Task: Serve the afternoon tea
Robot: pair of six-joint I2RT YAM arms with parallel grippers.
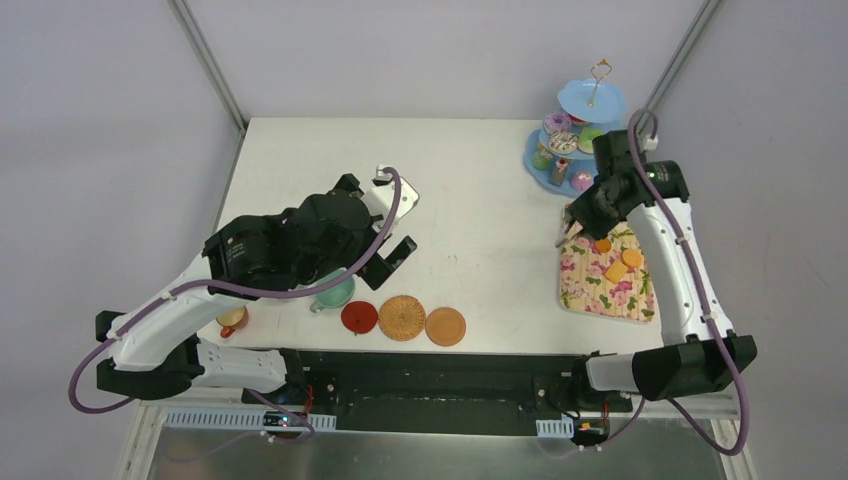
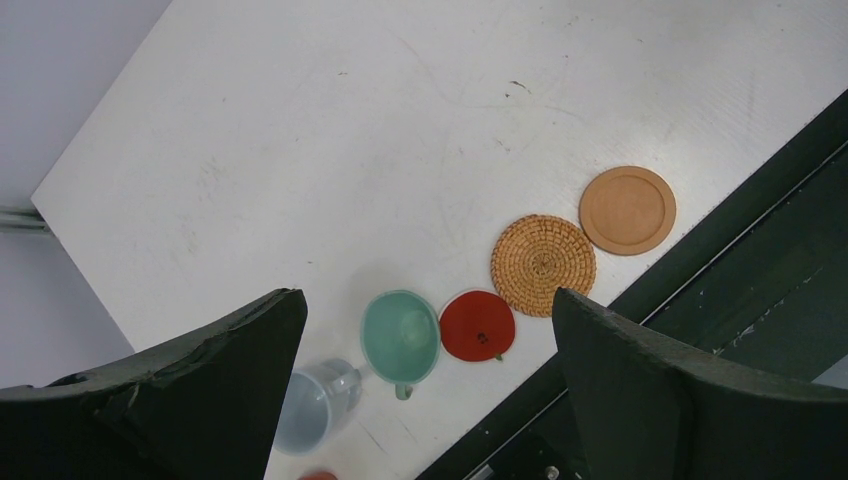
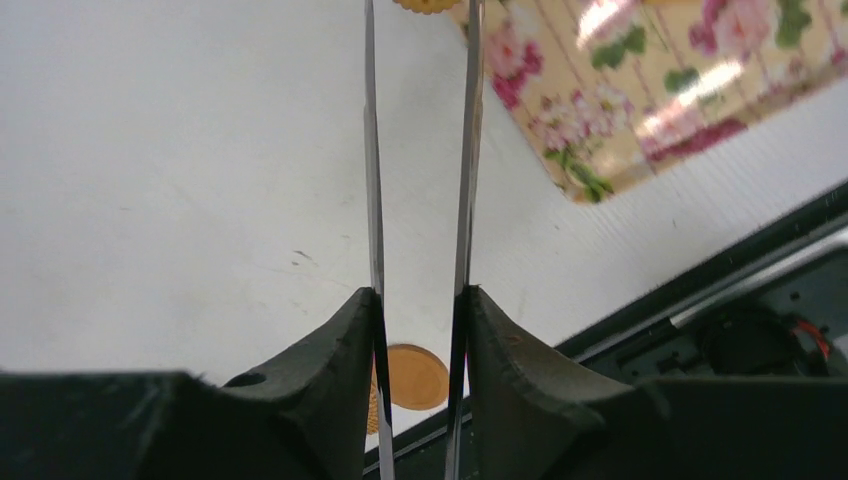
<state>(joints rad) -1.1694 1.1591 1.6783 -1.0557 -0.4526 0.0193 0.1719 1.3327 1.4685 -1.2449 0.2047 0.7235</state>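
Note:
My left gripper (image 1: 372, 225) hangs open and empty above the cups; in the left wrist view (image 2: 425, 296) its jaws stand wide apart. Below it stand the mint green cup (image 2: 400, 336) (image 1: 333, 291) and the grey-blue cup (image 2: 310, 405), apart from the fingers. The orange cup (image 1: 232, 319) stands further left. Three coasters lie in a row: red (image 1: 359, 317), woven (image 1: 402, 318), tan (image 1: 445, 326). My right gripper (image 3: 420, 300) (image 1: 592, 213) is shut on the long metal tongs (image 3: 372, 150), whose tips reach a biscuit (image 3: 425, 4). The light-blue stand (image 1: 578, 100) holds donuts.
The floral tray (image 1: 600, 290) at the right holds two round orange biscuits (image 1: 632, 258) and a yellow square one (image 1: 616, 271). The table's near edge and the black base rail (image 1: 430, 375) run just below the coasters. The stand sits at the far right corner.

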